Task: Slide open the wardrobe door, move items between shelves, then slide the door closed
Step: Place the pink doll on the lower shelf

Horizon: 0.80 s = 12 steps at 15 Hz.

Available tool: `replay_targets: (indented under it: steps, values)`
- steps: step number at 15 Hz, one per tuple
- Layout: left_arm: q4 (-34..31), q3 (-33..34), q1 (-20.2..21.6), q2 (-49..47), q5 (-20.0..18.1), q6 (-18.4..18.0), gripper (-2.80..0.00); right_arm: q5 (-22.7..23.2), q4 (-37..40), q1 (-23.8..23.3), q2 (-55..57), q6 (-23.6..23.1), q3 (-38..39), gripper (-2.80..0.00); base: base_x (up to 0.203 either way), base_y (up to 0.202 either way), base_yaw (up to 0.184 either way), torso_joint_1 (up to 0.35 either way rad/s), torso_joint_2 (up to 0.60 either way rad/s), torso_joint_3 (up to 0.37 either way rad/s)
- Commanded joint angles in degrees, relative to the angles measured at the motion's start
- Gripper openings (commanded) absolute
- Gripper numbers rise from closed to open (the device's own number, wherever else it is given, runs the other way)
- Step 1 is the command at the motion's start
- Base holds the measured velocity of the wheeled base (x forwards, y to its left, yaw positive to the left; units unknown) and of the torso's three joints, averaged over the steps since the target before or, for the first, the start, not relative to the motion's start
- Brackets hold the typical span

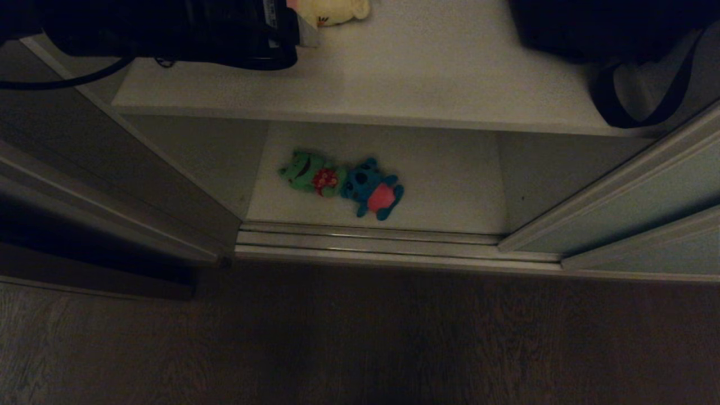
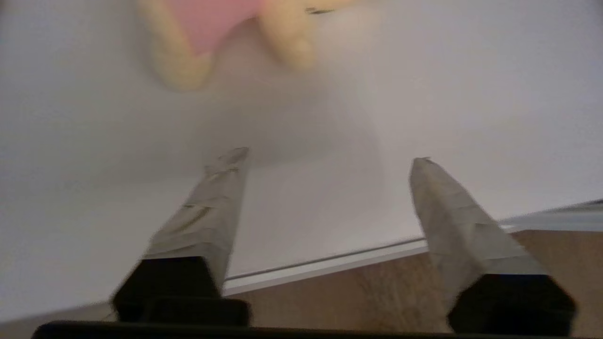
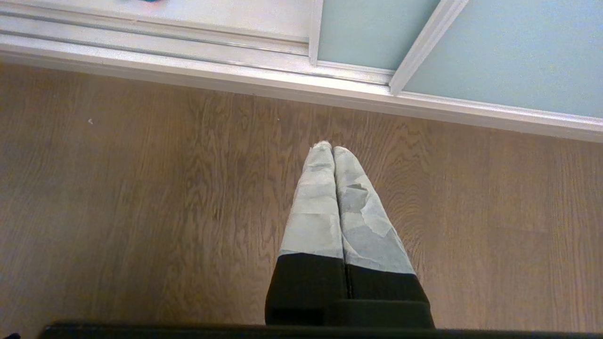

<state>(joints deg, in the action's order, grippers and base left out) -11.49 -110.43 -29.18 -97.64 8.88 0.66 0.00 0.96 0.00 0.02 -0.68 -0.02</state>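
We saw our left tool [image 2: 325, 157] over the upper shelf [image 1: 427, 73], its 2 taped fingers [image 2: 221, 202] standing well apart with nothing between them. The cream-yellow toy [image 2: 226, 42] lay on that shelf just beyond the fingertips, clear of both, so we judged it set down and released. To do this step well, we judged the tool should draw straight back and lift away along the line it pointed, so that neither finger swept sideways into the soft toy and dragged it toward the shelf edge. In the head view the same toy [image 1: 334, 11] lay at the back of the upper shelf, right beside the dark bulk of our left arm, and a black strapped bag [image 1: 619, 50] sat well apart on the shelf's right side. On the lower shelf [image 1: 450, 185] 2 toys lay touching, the green toy [image 1: 306, 171] to the left of the blue toy [image 1: 374, 188], both near the ribbed floor track [image 1: 371, 242]. The sliding wardrobe door [image 1: 635, 208] stood pushed to the right, leaving the opening clear. Our right tool [image 3: 333, 149] hung over the wooden floor [image 3: 141, 188] with its fingers pressed together, holding nothing.
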Motion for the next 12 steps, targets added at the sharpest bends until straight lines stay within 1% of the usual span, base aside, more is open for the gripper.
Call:
replay_targets:
  steps: [1, 2, 4, 7, 8, 10, 12]
  values:
    - [0.50, -0.27, 2.20, -2.25, -0.86, -0.15, 0.00, 0.00, 0.00, 0.00, -0.02, -0.02, -0.05, -2.80, 0.000, 0.000, 0.000, 0.000, 0.00, 0.000]
    - [1.62, -0.42, 2.98, -3.49, -0.71, -0.20, 0.00, 0.00, 0.00, 0.00, -0.02, -0.08, 0.02, -2.80, 0.000, 0.000, 0.000, 0.000, 0.00, 0.000]
    - [7.35, -0.49, 3.85, -5.41, -0.71, 0.26, 0.00, 0.00, 0.00, 0.00, -0.02, -0.02, -0.06, -2.80, 0.000, 0.000, 0.000, 0.000, 0.00, 0.000]
    - [7.36, -0.66, 3.85, -5.28, -1.52, 0.97, 0.00, 0.00, 0.00, 0.00, -0.11, -0.02, 0.01, -2.80, 0.000, 0.000, 0.000, 0.000, 0.00, 0.000]
    - [7.35, -0.66, 3.78, -5.45, -1.50, 1.70, 0.00, 0.00, 0.00, 0.00, -0.02, -0.02, -0.06, -2.80, 0.000, 0.000, 0.000, 0.000, 0.00, 0.000]
    - [7.55, -0.66, 3.78, -5.63, -1.30, 1.79, 0.00, 0.00, 0.00, 0.00, -0.02, -0.02, 0.02, -2.80, 0.000, 0.000, 0.000, 0.000, 0.00, 0.000]
    - [9.74, -0.66, 3.85, -6.12, -0.94, 1.36, 0.00, 0.00, 0.00, 0.00, -0.02, -0.02, 0.02, -2.80, 0.000, 0.000, 0.000, 0.000, 0.00, 0.000]
